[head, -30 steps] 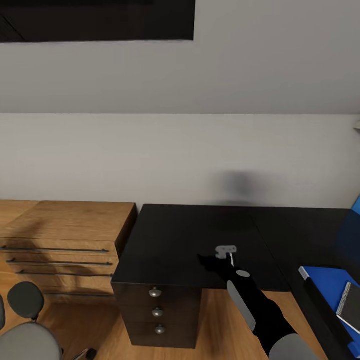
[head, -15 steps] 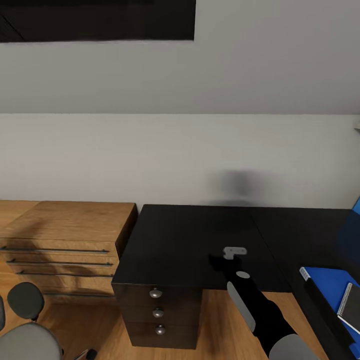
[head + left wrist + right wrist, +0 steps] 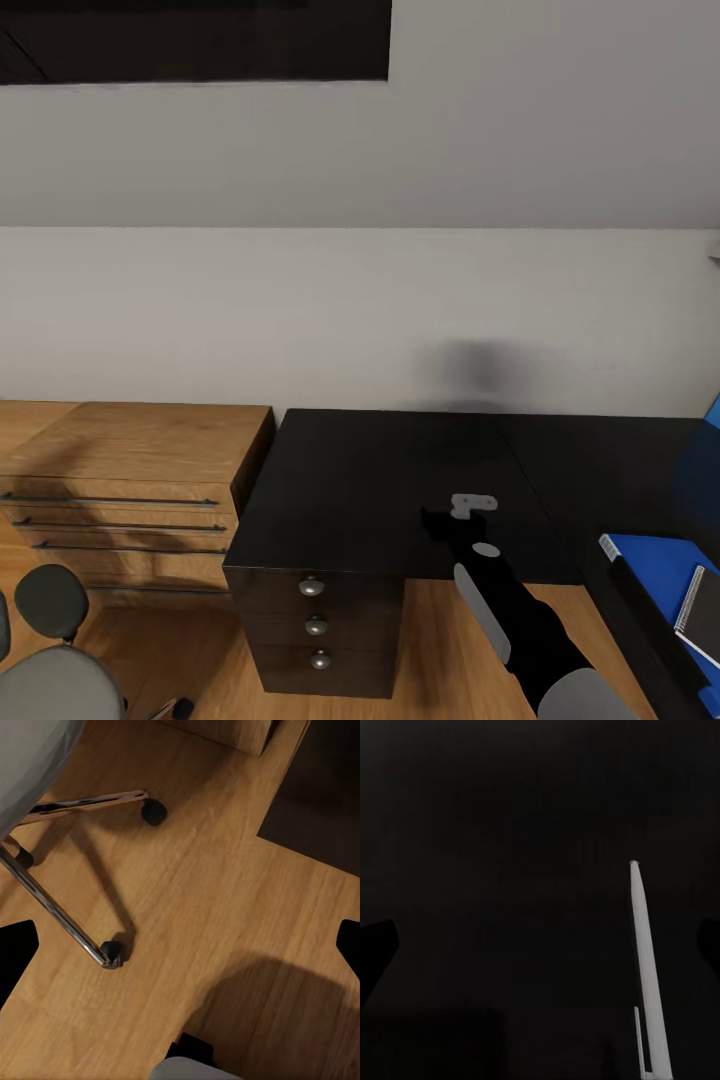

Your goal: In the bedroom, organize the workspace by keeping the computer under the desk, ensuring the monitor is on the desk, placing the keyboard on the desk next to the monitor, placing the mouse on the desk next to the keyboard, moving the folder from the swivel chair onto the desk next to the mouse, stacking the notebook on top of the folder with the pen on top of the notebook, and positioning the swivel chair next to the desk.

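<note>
My right gripper (image 3: 441, 523) hovers low over the glossy black desk (image 3: 370, 470), near its front edge. In the right wrist view its fingers (image 3: 376, 945) stand wide apart, so it is open. The thin pale pen (image 3: 648, 975) shows against the dark desk top between them, touching neither finger. The blue folder (image 3: 645, 570) lies on the desk's right wing with the black spiral notebook (image 3: 702, 603) on it. The grey swivel chair (image 3: 55, 680) is at the lower left. My left gripper (image 3: 180, 945) is open above the floor beside the chair's chrome base (image 3: 64, 919).
A light wooden dresser (image 3: 130, 450) stands against the desk's left side. The drawer unit with round silver knobs (image 3: 316, 625) sits under the desk's near corner. A blue panel (image 3: 710, 420) shows at the right edge. A castor (image 3: 154, 811) rests on the wooden floor.
My right gripper has shifted a little to the right and nearer the desk's front edge. The pale pen seen by it in the head view one second ago no longer shows there.
</note>
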Robot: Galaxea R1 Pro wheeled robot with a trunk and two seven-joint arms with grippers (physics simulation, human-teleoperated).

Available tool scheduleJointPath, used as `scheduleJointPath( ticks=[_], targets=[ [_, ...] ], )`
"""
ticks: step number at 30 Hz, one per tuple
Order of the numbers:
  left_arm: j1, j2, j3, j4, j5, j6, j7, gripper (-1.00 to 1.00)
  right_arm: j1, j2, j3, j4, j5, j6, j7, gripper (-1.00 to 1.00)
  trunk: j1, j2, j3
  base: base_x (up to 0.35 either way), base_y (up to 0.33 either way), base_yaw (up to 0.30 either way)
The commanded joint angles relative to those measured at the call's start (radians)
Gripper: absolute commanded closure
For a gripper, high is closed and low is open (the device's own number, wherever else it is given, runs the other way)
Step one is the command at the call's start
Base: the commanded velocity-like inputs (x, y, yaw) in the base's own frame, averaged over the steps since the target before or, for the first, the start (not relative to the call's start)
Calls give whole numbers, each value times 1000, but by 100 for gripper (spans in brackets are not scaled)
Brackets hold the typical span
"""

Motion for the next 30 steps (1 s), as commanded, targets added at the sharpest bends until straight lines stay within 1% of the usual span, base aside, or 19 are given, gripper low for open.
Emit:
scheduleJointPath(
  ticks=[1, 14, 24, 30],
  targets=[
    [-1, 0, 4, 0, -6, -2, 3, -100, -1, -1, 2, -1, -7, 4, -8, -100, 0, -1, -1, 0, 0, 0],
    [-1, 0, 4, 0, -6, -2, 3, -100, -1, -3, -6, 20, -10, 11, -10, -100, 0, -1, -1, 0, -2, 0],
    [-1, -1, 4, 0, -6, -2, 3, -100, -1, -4, -7, 49, -10, 14, -10, -100, 0, -1, -1, 0, -37, 0],
    [-1, -1, 4, 0, -6, -2, 3, -100, -1, -5, -7, 56, -11, 41, -9, -100, 0, -1, -1, 0, -8, 0]
  ],
)
